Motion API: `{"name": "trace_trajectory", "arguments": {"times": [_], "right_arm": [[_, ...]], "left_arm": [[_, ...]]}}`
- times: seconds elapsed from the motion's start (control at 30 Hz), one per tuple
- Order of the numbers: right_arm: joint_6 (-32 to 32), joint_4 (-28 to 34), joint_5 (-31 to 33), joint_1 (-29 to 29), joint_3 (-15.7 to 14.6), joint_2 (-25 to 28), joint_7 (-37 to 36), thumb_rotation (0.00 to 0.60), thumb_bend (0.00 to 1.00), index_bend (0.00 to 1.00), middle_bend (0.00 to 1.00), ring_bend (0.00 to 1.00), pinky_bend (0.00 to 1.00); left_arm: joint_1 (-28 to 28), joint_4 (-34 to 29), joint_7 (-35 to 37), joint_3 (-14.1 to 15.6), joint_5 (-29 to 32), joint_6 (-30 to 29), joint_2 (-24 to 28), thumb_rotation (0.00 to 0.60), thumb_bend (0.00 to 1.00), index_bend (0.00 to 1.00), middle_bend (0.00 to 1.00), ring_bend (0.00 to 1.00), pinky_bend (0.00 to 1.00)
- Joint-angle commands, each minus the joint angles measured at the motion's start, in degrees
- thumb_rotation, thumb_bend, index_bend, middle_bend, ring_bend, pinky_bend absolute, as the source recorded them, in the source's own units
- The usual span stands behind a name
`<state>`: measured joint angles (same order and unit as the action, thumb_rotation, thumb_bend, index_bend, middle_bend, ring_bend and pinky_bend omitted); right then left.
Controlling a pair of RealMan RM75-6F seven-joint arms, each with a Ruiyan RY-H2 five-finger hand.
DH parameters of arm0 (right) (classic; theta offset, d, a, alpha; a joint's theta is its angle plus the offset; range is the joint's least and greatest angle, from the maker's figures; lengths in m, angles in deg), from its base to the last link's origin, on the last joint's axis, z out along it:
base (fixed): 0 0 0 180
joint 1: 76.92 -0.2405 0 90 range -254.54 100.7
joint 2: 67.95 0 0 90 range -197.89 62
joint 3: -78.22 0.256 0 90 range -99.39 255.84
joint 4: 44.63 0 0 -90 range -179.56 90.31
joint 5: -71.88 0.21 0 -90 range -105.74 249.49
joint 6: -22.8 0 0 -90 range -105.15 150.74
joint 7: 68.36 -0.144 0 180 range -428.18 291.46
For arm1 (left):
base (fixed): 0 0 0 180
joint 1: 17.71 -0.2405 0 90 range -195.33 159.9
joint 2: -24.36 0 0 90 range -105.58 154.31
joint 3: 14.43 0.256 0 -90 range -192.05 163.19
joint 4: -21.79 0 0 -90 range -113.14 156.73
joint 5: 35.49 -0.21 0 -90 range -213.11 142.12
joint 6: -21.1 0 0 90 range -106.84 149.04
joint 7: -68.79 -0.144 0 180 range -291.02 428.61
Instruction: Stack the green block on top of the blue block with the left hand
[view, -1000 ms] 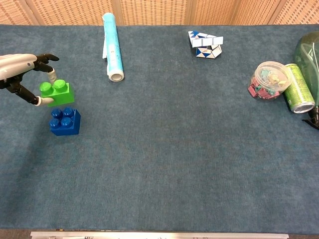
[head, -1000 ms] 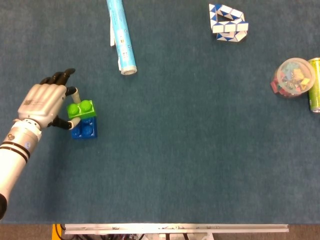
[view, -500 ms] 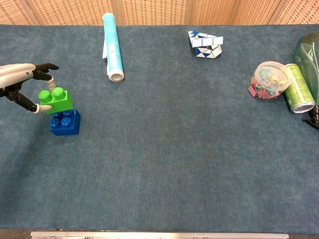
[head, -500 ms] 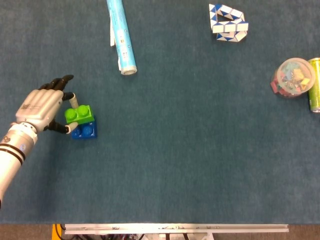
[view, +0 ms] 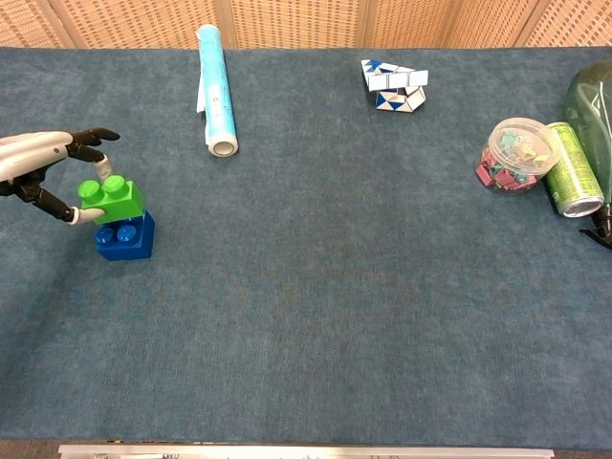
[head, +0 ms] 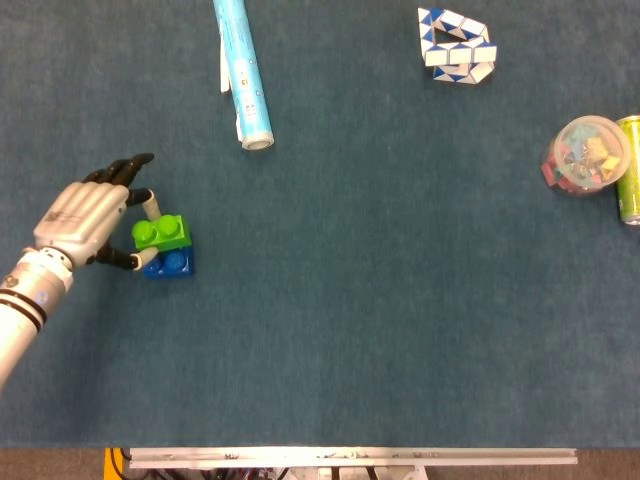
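Left hand point(head: 88, 222) pinches green block point(head: 162, 233) resting on blue block point(head: 170, 263) at table's left side, shifted toward the hand, so letting go before the studs seat could tip it off.

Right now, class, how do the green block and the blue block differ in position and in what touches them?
The green block sits on top, offset toward the left; the blue block lies beneath it on the table. The left hand pinches the green block, while the blue block is not held. The green block looks slightly tilted; the blue block lies flat. Both are studded building bricks.
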<state>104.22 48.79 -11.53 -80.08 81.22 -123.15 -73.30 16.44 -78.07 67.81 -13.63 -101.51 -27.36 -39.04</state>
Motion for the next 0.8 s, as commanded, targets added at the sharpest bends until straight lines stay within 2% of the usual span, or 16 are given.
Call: {"name": "trace_trajectory", "arguments": {"times": [0.03, 0.8], "right_arm": [[0.08, 0.05, -0.08, 0.02, -0.02, 0.01, 0.03, 0.600, 0.10, 0.22, 0.26, 0.13, 0.14], [-0.10, 0.17, 0.09, -0.04, -0.10, -0.34, 1.08, 0.600, 0.10, 0.22, 0.26, 0.13, 0.14]], "left_arm": [[-0.22, 0.66, 0.96, -0.07, -0.80, 0.56, -0.06, 0.600, 0.28, 0.50, 0.00, 0.00, 0.11], [-1.37, 6.33, 8.68, -0.71, -6.69, 2.20, -1.86, 0.600, 0.28, 0.50, 0.00, 0.00, 0.11]]}}
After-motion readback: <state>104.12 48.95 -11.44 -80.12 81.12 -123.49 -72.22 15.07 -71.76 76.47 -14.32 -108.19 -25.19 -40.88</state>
